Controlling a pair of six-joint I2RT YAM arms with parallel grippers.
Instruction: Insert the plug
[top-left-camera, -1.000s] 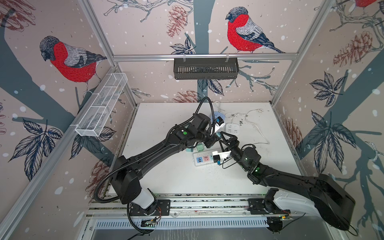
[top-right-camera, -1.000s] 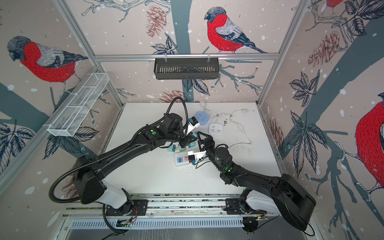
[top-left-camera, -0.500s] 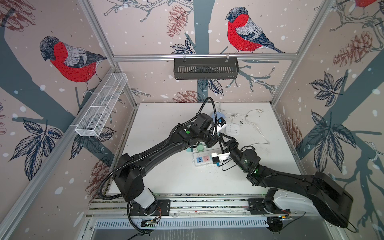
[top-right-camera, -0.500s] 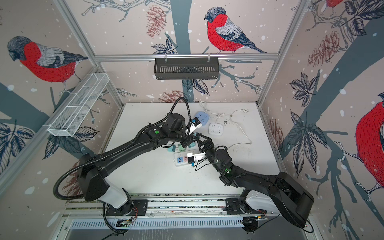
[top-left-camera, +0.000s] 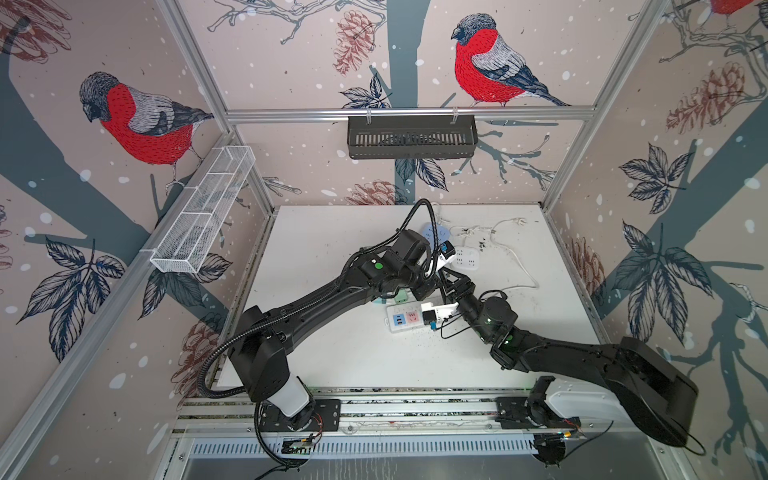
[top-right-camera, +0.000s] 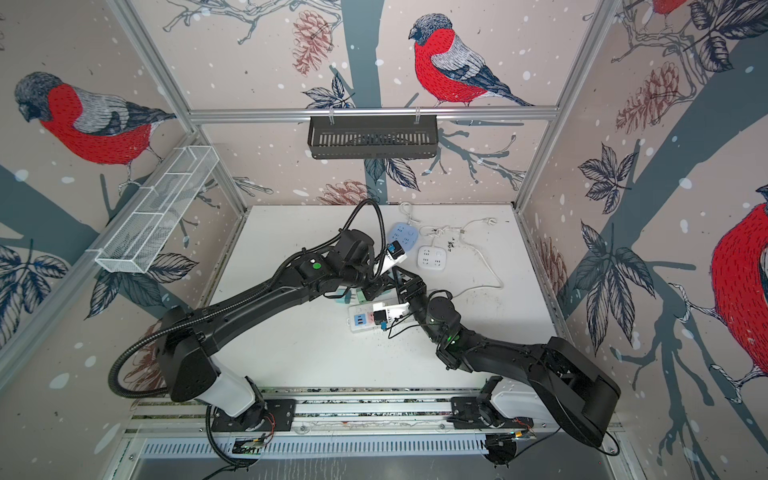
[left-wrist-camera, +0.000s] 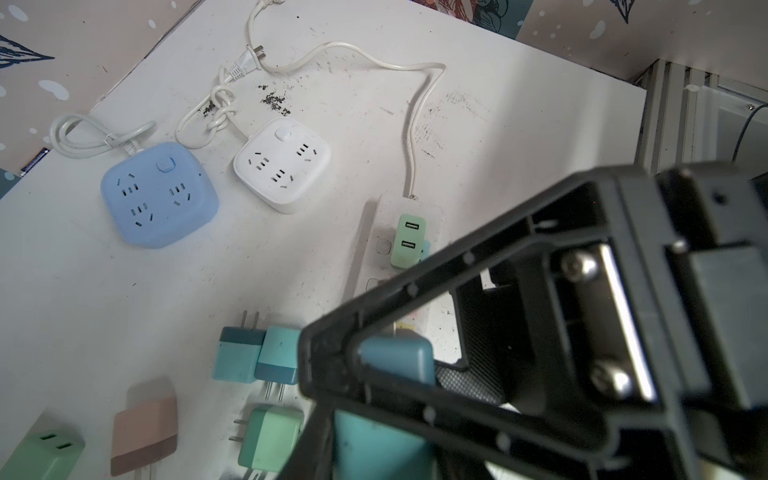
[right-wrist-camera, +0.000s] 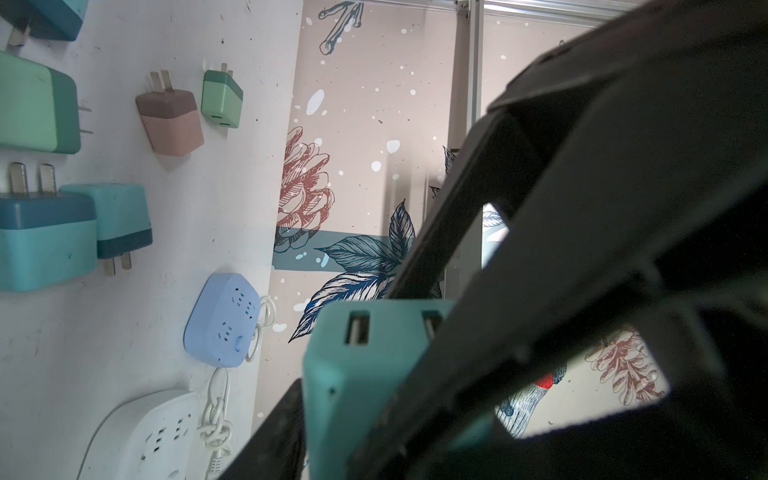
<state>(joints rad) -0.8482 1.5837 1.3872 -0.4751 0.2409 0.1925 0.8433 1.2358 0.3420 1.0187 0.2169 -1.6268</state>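
Note:
A two-tone teal plug (left-wrist-camera: 395, 361) with USB ports (right-wrist-camera: 361, 374) hangs just above the white power strip (top-left-camera: 405, 328), held from two sides. My left gripper (left-wrist-camera: 374, 449) is shut on its light teal body. My right gripper (right-wrist-camera: 365, 415) has the same plug between its fingers, and one finger (right-wrist-camera: 270, 436) presses on its side. In both top views the left gripper (top-left-camera: 430, 289) and the right gripper (top-left-camera: 453, 286) meet over the strip and hide the plug. A pale green USB adapter (left-wrist-camera: 408, 241) sits plugged into the strip (left-wrist-camera: 384, 208) near its cable end.
Loose plugs lie left of the strip: a teal pair (left-wrist-camera: 253, 353), a mint one (left-wrist-camera: 270, 436), a pink-brown one (left-wrist-camera: 143, 432) and a green one (left-wrist-camera: 41, 453). A blue square socket (left-wrist-camera: 158, 195) and a white one (left-wrist-camera: 282, 164) lie further back with tangled cords (left-wrist-camera: 216, 112).
The right gripper's jaws have closed in on the teal plug. Both arms have shifted only slightly, and the left gripper has stayed shut.

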